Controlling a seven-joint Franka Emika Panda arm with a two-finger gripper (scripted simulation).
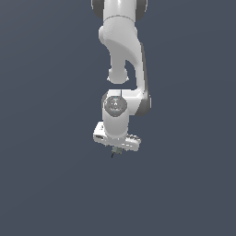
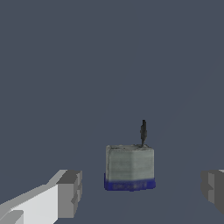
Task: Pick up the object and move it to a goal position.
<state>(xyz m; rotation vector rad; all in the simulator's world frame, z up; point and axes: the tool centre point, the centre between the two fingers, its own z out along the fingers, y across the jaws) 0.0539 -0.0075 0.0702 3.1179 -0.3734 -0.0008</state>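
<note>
White Panda arm point(image 1: 123, 50) hanging down from the top of the exterior view, all smooth shells, elbow bent, wrist housing with a round grey cap facing the camera. Flat dark blue-grey ground point(image 1: 46, 193) everywhere around it, plain and featureless in both views.

Below the wrist, the gripper point(image 1: 117, 148), a broad white body tilted slightly, lower toward the exterior view's right. Fingers too small to make out from there.

Over to the wrist view: gripper point(image 2: 142, 190) spread wide, one grey fingertip point(image 2: 70, 192) on a white finger at one side, the other grey pad just showing at the opposite edge of the frame. Clear gaps between each pad and the thing in the middle, so nothing gripped, nothing touched.

And between those pads, the object point(image 2: 129, 168): small greyish block, blue band along one edge, thin dark stem poking out past the far edge. Nearer the pad on the white finger than the other one. In the exterior view, only a tiny speck, the object point(image 1: 117, 151), tucked right beneath the gripper body, dark stem slanting down beside it.
</note>
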